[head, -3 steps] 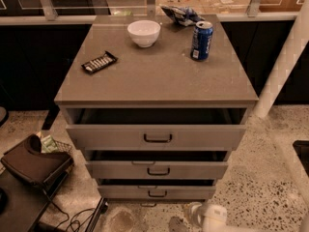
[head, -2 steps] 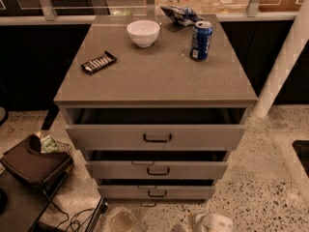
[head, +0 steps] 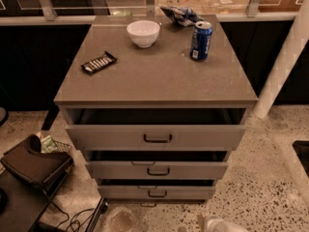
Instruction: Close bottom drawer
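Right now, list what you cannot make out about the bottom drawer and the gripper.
- Gripper: camera view, mostly cut off by the bottom edge; only a pale part shows, lower right.
- Bottom drawer interior: camera view, hidden under the middle drawer front.

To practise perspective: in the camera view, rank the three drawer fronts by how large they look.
1. top drawer
2. middle drawer
3. bottom drawer
The higher fronts are probably nearer the camera, so their true sizes are unsure. The gripper is at the frame's bottom edge, below the drawers.
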Robot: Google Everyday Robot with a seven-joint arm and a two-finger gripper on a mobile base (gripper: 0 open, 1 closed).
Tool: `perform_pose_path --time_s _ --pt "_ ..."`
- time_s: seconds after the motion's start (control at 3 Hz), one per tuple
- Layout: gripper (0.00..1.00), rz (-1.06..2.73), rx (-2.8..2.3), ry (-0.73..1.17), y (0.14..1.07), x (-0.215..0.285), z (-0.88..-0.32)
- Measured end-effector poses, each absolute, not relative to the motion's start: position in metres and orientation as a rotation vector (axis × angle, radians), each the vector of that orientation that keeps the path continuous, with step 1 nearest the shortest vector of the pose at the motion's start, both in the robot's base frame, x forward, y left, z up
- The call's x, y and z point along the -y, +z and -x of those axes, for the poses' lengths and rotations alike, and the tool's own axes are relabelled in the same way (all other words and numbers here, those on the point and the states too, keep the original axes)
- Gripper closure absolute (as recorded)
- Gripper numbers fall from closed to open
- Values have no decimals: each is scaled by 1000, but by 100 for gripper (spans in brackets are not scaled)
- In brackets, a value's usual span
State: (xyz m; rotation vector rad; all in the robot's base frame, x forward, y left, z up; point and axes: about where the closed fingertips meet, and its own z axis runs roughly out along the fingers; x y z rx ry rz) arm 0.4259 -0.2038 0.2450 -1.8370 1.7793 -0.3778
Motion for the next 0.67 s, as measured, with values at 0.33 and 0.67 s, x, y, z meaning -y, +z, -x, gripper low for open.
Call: perform_pose_path --time_s 0.33,0.67 --pt "100 1804 -1743 -475 289 219 -430" --pt "100 1795 -1729 -565 333 223 -433"
